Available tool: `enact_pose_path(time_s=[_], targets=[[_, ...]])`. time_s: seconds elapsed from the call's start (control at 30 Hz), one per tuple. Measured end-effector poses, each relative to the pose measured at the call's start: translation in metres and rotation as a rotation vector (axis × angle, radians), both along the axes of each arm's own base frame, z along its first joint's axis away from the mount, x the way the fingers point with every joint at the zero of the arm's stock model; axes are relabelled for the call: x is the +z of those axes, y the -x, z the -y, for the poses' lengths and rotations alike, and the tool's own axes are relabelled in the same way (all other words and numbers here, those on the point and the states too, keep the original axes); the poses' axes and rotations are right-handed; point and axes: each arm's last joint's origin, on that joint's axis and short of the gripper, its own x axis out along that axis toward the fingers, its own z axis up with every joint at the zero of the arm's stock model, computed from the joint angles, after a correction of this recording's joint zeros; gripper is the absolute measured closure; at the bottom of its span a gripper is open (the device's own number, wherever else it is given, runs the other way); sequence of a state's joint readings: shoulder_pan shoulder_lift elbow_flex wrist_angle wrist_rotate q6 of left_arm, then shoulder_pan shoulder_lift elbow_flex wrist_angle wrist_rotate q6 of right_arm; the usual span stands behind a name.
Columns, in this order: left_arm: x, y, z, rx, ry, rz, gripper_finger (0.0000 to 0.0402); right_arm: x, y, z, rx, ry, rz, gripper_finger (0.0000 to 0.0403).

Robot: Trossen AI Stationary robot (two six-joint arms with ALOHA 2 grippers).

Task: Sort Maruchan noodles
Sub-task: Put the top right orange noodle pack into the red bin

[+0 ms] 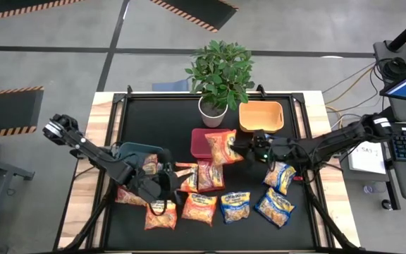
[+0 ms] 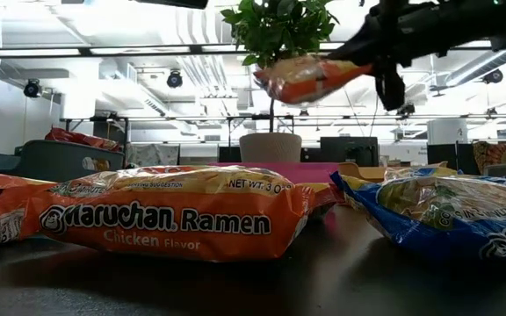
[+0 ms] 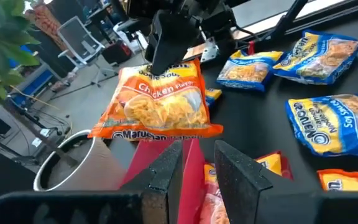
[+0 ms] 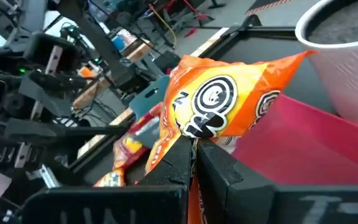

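My right gripper (image 1: 247,148) is shut on an orange Maruchan packet (image 1: 224,147), held in the air over the red bin (image 1: 200,140); the low view shows that packet (image 2: 310,79) well above the table. More orange packets (image 1: 199,208) and blue-and-yellow packets (image 1: 275,206) lie flat on the black mat near the table's near edge. My left gripper (image 3: 197,177) is open and holds nothing. It hovers at the table's left, beside the grey-blue bin (image 1: 136,149), pointing toward the red bin (image 3: 194,155). My right gripper pinches the orange packet by one short end (image 4: 188,142) between its two fingers (image 4: 219,165). The fingers come roughly level from the table's right. The packet sticks out from them toward the table's left, slightly tilted and lifted clear above the red bin.
A potted plant (image 1: 220,74) stands at the far middle of the mat, with an orange bin (image 1: 261,116) to its right. The red bin sits just in front of the pot. Packets crowd the near half of the mat. Wooden table strips (image 1: 94,141) flank it.
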State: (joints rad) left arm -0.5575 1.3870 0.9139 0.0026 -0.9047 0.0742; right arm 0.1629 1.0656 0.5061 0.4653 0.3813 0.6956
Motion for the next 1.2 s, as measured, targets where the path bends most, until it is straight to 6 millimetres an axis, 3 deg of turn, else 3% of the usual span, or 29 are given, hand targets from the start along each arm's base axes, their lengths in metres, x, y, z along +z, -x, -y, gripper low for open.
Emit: enact_pose_path(time_s=[0.43, 0.67, 0.83, 1.0, 1.2], targets=[[0.013, 0.047, -0.033, 0.101, -0.061, 0.077, 0.0326, 0.031, -0.034, 0.016, -0.222, 0.029, -0.368, 0.0394], [0.027, 0.057, -0.048, 0.159, -0.205, 0.057, 0.0326, 0.045, -0.058, 0.016, -0.255, 0.027, -0.482, 0.0394], [0.023, 0.062, -0.054, 0.172, -0.210, 0.051, 0.0326, 0.053, -0.077, 0.017, -0.289, 0.045, -0.613, 0.0394], [0.020, 0.063, -0.058, 0.250, -0.238, 0.048, 0.0326, 0.054, -0.094, 0.018, -0.340, 0.057, -0.724, 0.0394], [0.018, 0.064, -0.059, 0.267, -0.252, 0.039, 0.0326, 0.041, -0.109, 0.027, -0.398, 0.038, -0.863, 0.0394]])
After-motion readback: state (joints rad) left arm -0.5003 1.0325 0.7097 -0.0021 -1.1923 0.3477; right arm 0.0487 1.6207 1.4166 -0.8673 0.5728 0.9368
